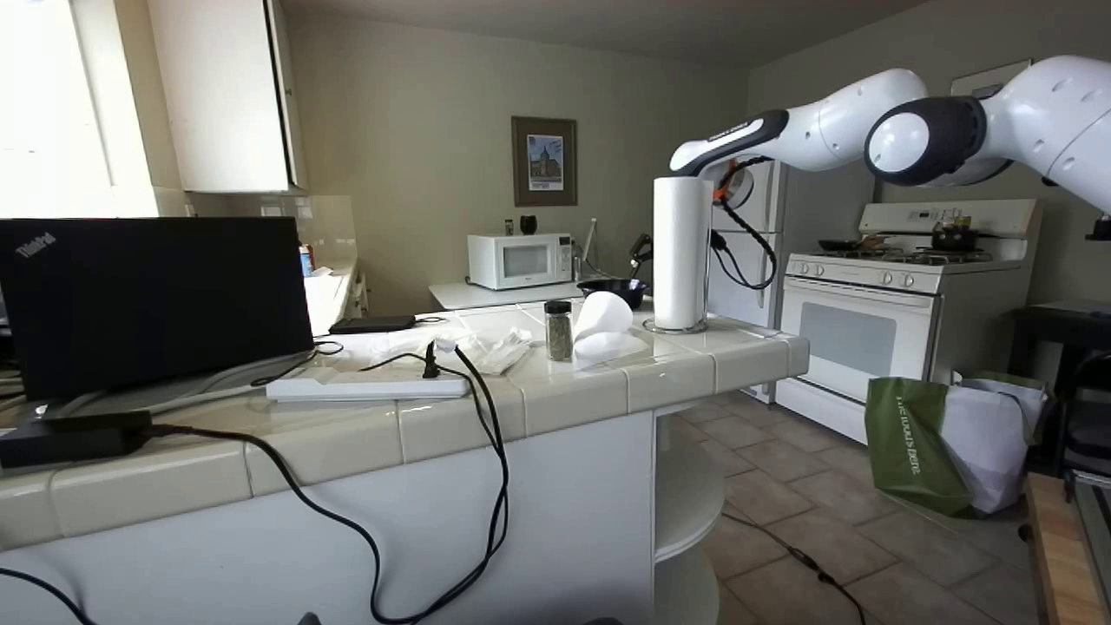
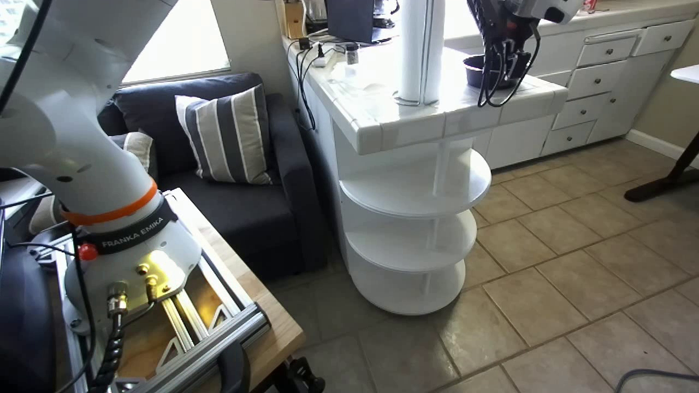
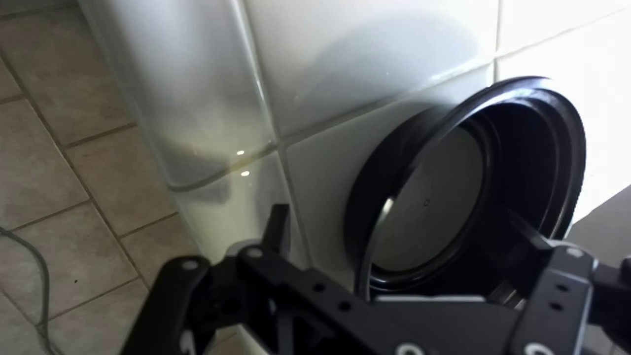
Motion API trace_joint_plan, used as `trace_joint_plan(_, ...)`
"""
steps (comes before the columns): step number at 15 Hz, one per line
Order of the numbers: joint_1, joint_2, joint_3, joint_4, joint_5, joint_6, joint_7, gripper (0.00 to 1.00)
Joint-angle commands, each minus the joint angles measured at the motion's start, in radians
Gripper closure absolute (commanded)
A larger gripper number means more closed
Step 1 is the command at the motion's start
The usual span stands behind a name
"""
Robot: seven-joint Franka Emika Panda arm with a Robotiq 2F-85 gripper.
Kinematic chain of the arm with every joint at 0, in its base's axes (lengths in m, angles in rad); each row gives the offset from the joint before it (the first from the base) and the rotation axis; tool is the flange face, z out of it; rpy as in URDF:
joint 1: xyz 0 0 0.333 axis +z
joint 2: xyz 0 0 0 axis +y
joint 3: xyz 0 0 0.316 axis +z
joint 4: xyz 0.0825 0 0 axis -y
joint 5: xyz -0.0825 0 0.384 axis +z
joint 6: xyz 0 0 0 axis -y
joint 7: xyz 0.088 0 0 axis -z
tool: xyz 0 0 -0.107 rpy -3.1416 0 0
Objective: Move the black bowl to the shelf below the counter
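rounded white arm point(image 1: 829, 128), orange band point(image 2: 117, 212), black collar point(image 2: 134, 233) marked franka emika, black cables point(image 1: 775, 260), black tool point(image 3: 400, 228), pale screws point(image 3: 255, 252)

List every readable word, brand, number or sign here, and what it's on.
"ThinkPad": black laptop lid
"FRANKA EMIKA": robot base band
Too small or blurred to read: lettering on the green-and-white bag and black arm trim; any on the framed picture, microwave or red can.

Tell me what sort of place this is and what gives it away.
Most likely a home kitchen: a stove and a microwave show in an exterior view, and the sofa close by suggests someone's home rather than a lab.
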Motion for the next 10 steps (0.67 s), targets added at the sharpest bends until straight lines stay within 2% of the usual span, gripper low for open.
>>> trace_joint_plan(1,0.002,0.068,-0.004,0.087,-0.002,0.004,0.031,0.00)
trace_joint_plan(2,0.004,0.078,-0.006,0.097,-0.004,0.006,0.038,0.21)
trace_joint_plan(4,0.006,0.091,-0.009,0.113,-0.008,0.007,0.046,0.32)
trace_joint_plan(10,0.042,0.079,-0.073,0.118,-0.063,0.018,0.151,0.81)
